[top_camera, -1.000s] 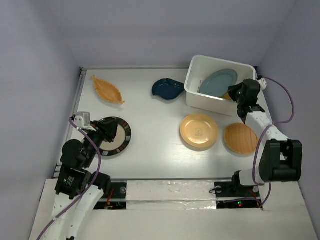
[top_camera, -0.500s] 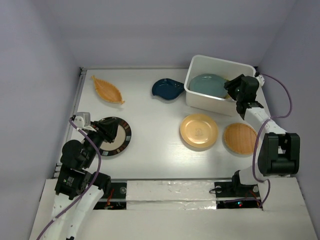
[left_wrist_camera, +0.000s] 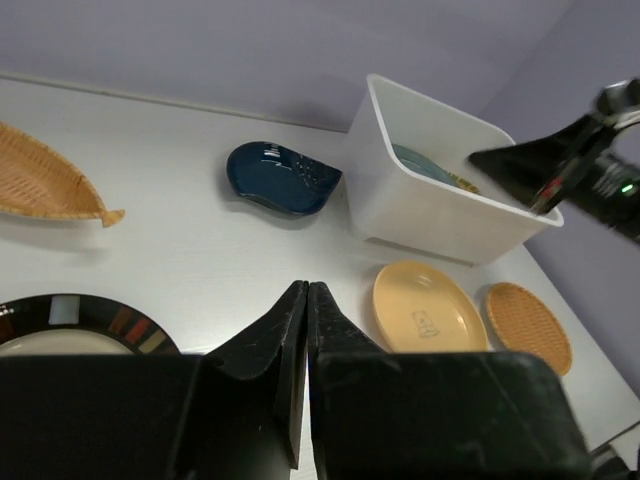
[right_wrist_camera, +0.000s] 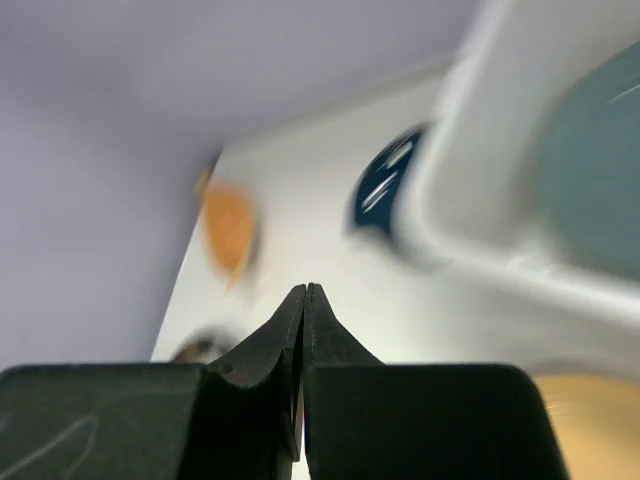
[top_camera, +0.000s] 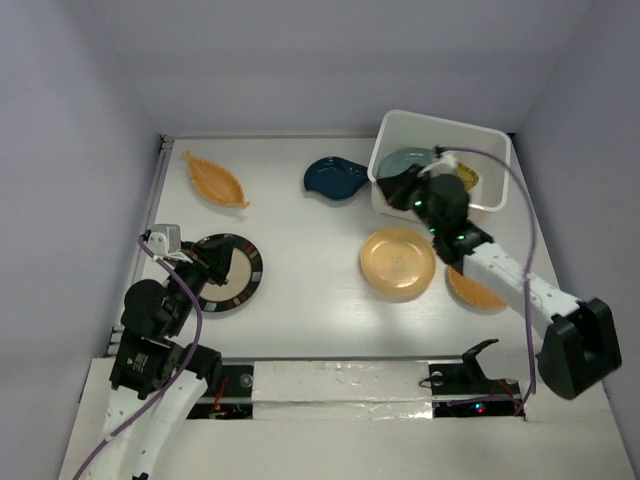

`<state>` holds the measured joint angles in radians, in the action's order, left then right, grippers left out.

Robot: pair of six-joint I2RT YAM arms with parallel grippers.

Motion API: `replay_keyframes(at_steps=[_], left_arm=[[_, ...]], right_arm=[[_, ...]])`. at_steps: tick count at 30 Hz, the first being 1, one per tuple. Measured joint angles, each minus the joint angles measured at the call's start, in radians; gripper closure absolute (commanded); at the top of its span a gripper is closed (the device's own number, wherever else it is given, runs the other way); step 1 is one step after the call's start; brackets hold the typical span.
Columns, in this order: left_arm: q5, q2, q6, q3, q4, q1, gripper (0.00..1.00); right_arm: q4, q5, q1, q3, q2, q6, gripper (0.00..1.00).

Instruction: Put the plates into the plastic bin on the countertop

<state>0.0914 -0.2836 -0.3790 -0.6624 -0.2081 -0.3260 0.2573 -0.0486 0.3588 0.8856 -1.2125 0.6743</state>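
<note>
The white plastic bin stands at the back right and holds the grey-green plate and the yellow woven dish. My right gripper is shut and empty, over the bin's near left wall, pointing left. The plain orange plate and the woven orange plate, partly under my right arm, lie in front of the bin. The navy plate lies left of the bin. The orange leaf plate lies at the far left. My left gripper is shut and empty over the black-rimmed plate.
In the left wrist view the shut fingers point towards the bin, the navy plate and the orange plate. The right wrist view is blurred; it shows the bin wall and the navy plate. Grey-lilac walls enclose the countertop.
My right arm has swung from the bin's right side across to its near left wall. The grey-green plate has gone from leaning to lying in the bin. The left arm has not moved.
</note>
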Motion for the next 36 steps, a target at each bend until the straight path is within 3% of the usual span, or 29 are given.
replay_keyframes(at_steps=[2,5,6,9,13,18,23,26,27,29,31,36], left_arm=[[-0.003,-0.001,0.002,0.0,0.0,0.0,1.0],[-0.007,-0.002,0.001,0.0,0.0,0.0,1.0],[-0.009,-0.002,0.001,0.0,-0.001,0.0,1.0],[-0.012,-0.002,0.001,0.0,-0.002,0.0,1.0],[-0.013,-0.003,0.001,0.0,-0.003,0.0,0.93],[-0.013,-0.003,0.0,0.0,-0.003,0.0,0.9],[-0.013,-0.003,0.0,0.0,-0.003,0.0,0.88],[-0.013,-0.003,0.0,0.0,-0.003,0.0,0.87],[-0.013,-0.003,0.0,0.0,-0.003,0.0,0.87],[-0.013,-0.003,0.0,0.0,-0.003,0.0,0.86],[-0.013,-0.003,0.0,0.0,-0.003,0.0,0.86],[-0.014,-0.002,0.0,0.0,-0.003,0.0,0.83]], right_arm=[[0.038,0.039,0.163,0.002,-0.092,0.0,1.0],[0.075,0.092,0.329,0.007,-0.264,0.019,0.76],[0.09,0.102,0.375,0.013,-0.33,0.031,0.59],[0.128,0.136,0.48,0.041,-0.515,0.074,0.41],[0.197,0.181,0.572,0.096,-0.714,0.155,0.37],[0.34,0.222,0.612,0.175,-0.863,0.274,0.39],[0.43,0.244,0.616,0.274,-0.984,0.381,0.51],[0.454,0.245,0.616,0.336,-1.051,0.437,0.72],[0.455,0.245,0.617,0.352,-1.07,0.452,0.86],[0.466,0.244,0.616,0.365,-1.088,0.5,0.95],[0.476,0.24,0.618,0.364,-1.085,0.52,1.0],[0.451,0.204,0.618,0.252,-0.976,0.503,1.0]])
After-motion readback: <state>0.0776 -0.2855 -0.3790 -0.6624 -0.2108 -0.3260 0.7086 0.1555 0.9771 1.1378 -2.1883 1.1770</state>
